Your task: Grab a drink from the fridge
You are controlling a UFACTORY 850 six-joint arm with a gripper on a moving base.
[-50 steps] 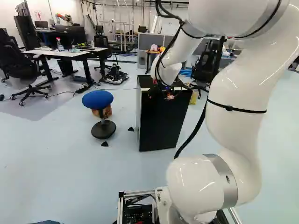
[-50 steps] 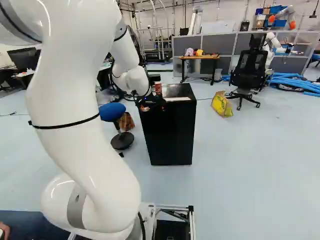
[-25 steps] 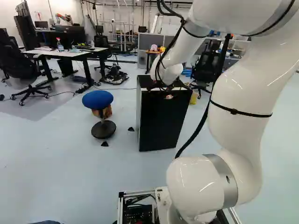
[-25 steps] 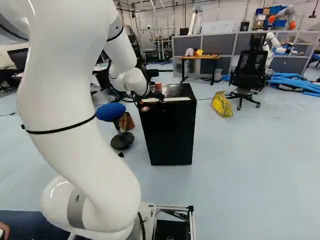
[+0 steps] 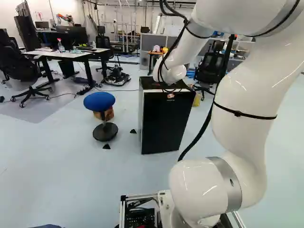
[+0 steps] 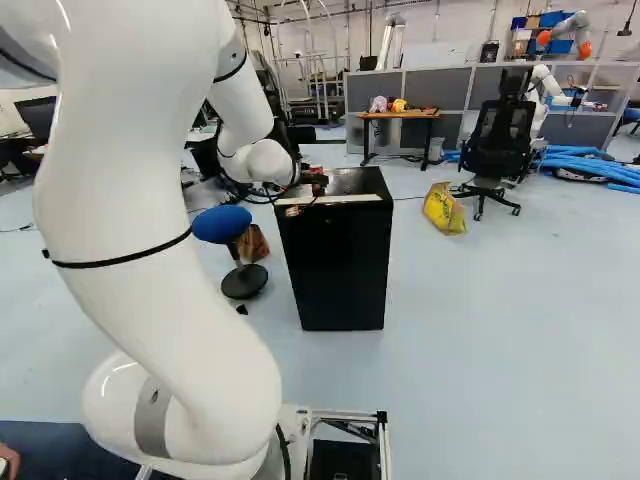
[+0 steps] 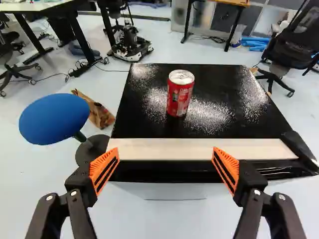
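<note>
the end effector (image 7: 165,153) is being held released, its fingers spread, presumably so that room is being left for a drink; ahead of it, by the black fridge (image 6: 335,262), the red can (image 7: 180,97) is being supported upright on top.

The floor (image 6: 520,350) is pale blue. At the left of the left base view, a black office chair (image 5: 16,64) stands beside a white table (image 5: 76,55) with black legs. A blue stool (image 5: 99,101) has a round black base. In the right base view, grey partitions (image 6: 437,88) stand behind a small wooden table (image 6: 400,115), blue tubes (image 6: 590,165) lie on the floor, and the wall (image 6: 465,30) behind is white
</note>
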